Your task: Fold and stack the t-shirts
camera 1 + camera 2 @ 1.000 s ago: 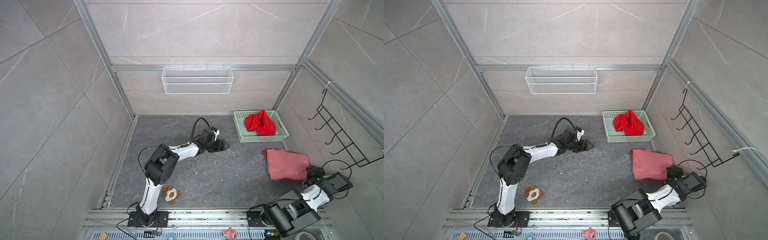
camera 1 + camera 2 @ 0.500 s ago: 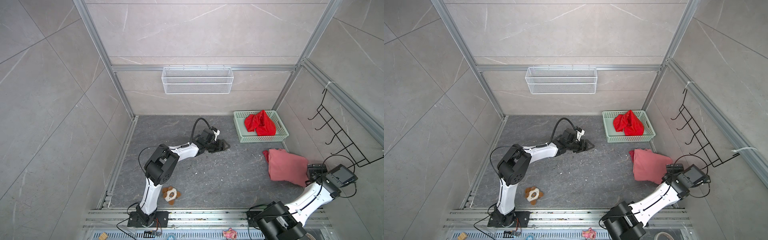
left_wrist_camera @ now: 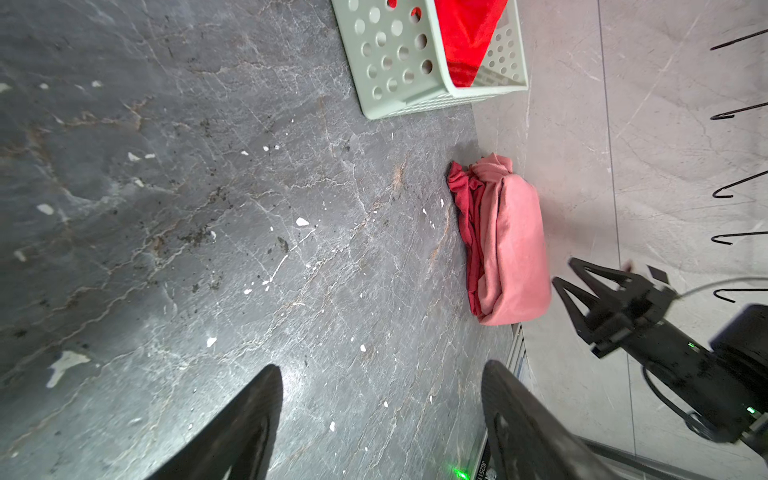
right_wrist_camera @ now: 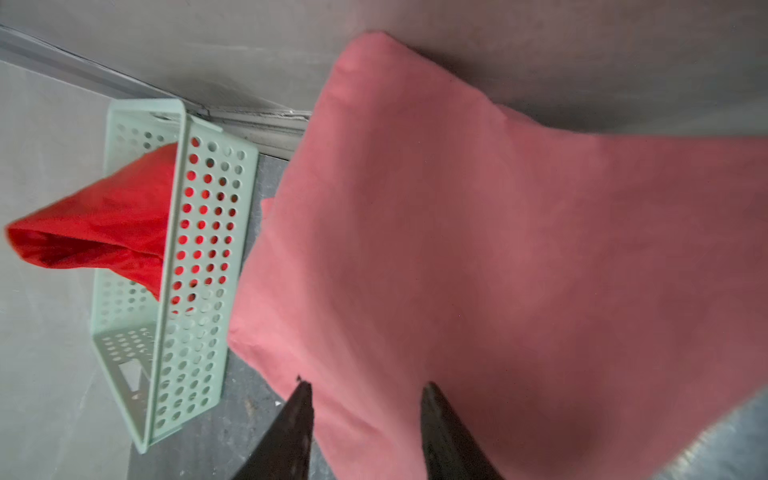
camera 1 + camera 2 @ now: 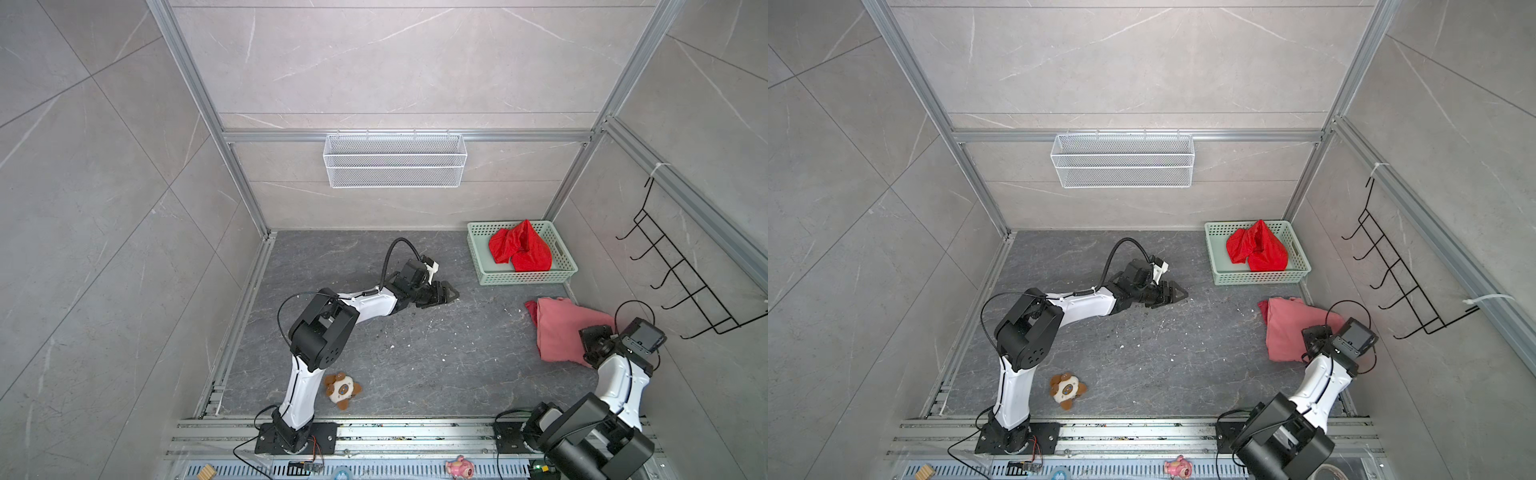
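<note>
The left gripper (image 3: 382, 370) hangs low over a dark grey, veined tabletop (image 3: 208, 208) flecked with white chips. Its two black fingers (image 3: 249, 424) are spread wide with nothing between them. Ahead, a folded pink shirt (image 3: 515, 249) lies against the pale wall (image 3: 582, 145), on top of a crumpled dark red shirt (image 3: 467, 208) whose edge shows along the side facing the open tabletop. Farther along the wall stands a pale green basket (image 3: 395, 62) with round holes, holding a bright red shirt (image 3: 465, 33). The right gripper (image 3: 563, 271) points at the pink shirt's near end, its pointed fingers slightly apart. Black wire hooks (image 3: 731, 183) stick out from the wall.
</note>
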{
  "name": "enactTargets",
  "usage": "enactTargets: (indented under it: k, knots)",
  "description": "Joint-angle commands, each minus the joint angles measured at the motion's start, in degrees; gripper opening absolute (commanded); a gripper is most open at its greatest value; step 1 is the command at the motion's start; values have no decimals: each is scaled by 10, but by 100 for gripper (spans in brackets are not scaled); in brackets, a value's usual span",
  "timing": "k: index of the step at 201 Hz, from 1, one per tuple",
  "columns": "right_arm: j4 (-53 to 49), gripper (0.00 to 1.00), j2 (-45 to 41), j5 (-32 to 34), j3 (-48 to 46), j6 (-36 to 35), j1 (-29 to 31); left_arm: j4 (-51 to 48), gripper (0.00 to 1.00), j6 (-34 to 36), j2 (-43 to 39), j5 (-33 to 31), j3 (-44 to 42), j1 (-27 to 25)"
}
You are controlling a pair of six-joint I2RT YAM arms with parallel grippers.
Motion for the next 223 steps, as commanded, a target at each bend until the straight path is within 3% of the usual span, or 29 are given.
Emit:
enactTargets:
  k: [1, 63, 118, 144, 156, 181, 202, 223]
  knots:
    - [68, 38, 39, 29, -11, 14, 14, 13, 78, 0, -21, 5, -2, -2]
    - [153, 40, 146, 40, -37, 31, 56, -4, 78, 15, -40, -3, -2, -2]
    - [68, 52, 34, 38, 10, 7, 68, -1, 78, 51, -90, -3, -16, -1]
    - [10, 71, -34, 18, 52, -3, 88, -16, 79, 98, -143, -11, -28, 1]
    - [-7, 74, -37, -4, 74, -14, 100, -36, 80, 126, -174, -37, -37, 3]
    - [-31, 79, -31, -35, 103, -21, 157, -69, 86, 161, -237, -85, -62, 30]
    - [-37, 99, -43, -11, 104, -18, 234, -99, 90, 184, -296, -124, -91, 65]
    - [-34, 99, -53, 30, 101, -17, 322, -145, 94, 223, -363, -199, -123, 93]
